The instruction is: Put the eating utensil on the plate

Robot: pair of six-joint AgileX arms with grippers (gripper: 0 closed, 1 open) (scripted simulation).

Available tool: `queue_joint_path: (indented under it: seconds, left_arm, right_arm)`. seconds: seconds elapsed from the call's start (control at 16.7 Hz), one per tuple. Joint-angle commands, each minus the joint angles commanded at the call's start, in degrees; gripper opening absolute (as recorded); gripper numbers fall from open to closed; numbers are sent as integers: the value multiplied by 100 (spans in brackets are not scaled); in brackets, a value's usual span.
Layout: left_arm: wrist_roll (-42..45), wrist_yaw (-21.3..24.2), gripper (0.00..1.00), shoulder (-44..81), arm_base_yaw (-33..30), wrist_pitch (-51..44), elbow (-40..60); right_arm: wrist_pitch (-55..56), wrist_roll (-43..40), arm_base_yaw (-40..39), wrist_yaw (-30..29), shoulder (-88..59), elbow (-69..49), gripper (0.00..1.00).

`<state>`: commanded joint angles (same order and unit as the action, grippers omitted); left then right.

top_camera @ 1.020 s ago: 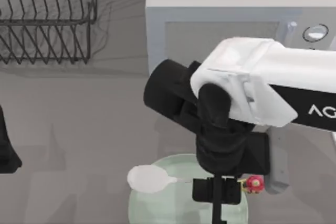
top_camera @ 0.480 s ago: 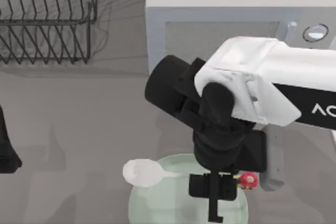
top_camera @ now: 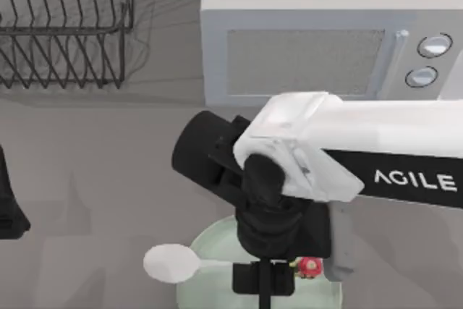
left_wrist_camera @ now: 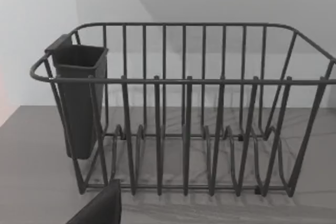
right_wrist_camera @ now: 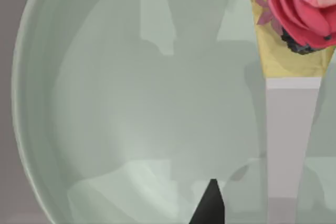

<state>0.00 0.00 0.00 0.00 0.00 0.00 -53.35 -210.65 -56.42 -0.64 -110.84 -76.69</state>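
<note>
The eating utensil is a white spoon with a pink flower on its handle end. It lies level over the pale mint-green plate at the table's front edge. Its oval bowl reaches past the plate's left rim. My right gripper is above the plate, shut on the spoon's handle. In the right wrist view the handle and flower hang over the plate's glossy surface, with one dark fingertip showing. My left gripper is parked at the table's left edge.
A white microwave stands at the back, behind the right arm. A dark wire dish rack sits at the back left; the left wrist view faces this rack and its dark cutlery holder.
My right gripper has carried the spoon leftward and toward the front edge. The spoon's bowl now sticks out farther past the plate's left rim. The left arm has not moved.
</note>
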Motion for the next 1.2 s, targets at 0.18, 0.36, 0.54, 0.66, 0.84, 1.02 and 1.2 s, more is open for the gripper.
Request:
queue_joint_path:
  seconds: [0.18, 0.36, 0.54, 0.66, 0.84, 1.02, 1.2]
  left_arm:
    - [0, 0, 100, 0, 0, 0, 0]
    - [0, 0, 100, 0, 0, 0, 0]
    - [0, 0, 100, 0, 0, 0, 0]
    - [0, 0, 100, 0, 0, 0, 0]
    - [0, 0, 100, 0, 0, 0, 0]
    - [0, 0, 100, 0, 0, 0, 0]
    - [0, 0, 100, 0, 0, 0, 0]
  right_arm:
    - [143, 8, -56, 21, -232, 165, 0]
    - [153, 11, -61, 20, -269, 201, 0]
    - [153, 11, -61, 20, -269, 201, 8]
    - [153, 11, -61, 20, -269, 201, 23]
    - [153, 11, -61, 20, -269, 201, 45]
    - [153, 11, -61, 20, -269, 201, 68]
    - [153, 11, -61, 20, -269, 201, 90]
